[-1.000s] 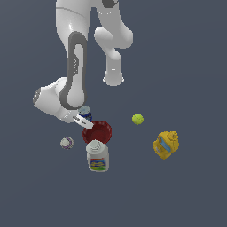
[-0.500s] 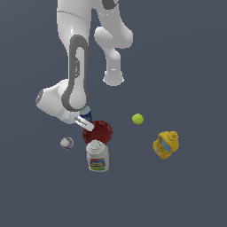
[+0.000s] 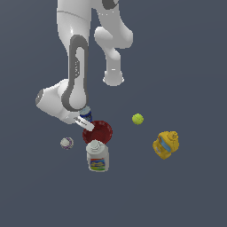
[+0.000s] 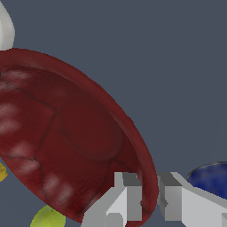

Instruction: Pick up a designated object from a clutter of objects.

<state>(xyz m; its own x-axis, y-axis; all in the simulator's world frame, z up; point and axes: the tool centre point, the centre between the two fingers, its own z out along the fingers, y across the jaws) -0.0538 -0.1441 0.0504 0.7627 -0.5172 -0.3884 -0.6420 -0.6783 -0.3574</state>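
Note:
The dark red bowl (image 3: 101, 132) sits in the middle of the clutter, beside the white bottle (image 3: 97, 156). In the wrist view the bowl (image 4: 80, 133) fills most of the frame. My gripper (image 3: 91, 127) is at the bowl's rim on the side facing the small blue can (image 3: 85, 114). In the wrist view the gripper (image 4: 150, 195) has one finger (image 4: 128, 195) inside the bowl and the other outside, with the thin rim pinched between them.
The blue can (image 4: 210, 179) stands just beyond the outer finger. A whitish ball (image 3: 67, 143) lies at the exterior view's left. A tennis ball (image 3: 138, 119) and a yellow bottle (image 3: 166, 144) lie at its right. The arm's white links rise behind the bowl.

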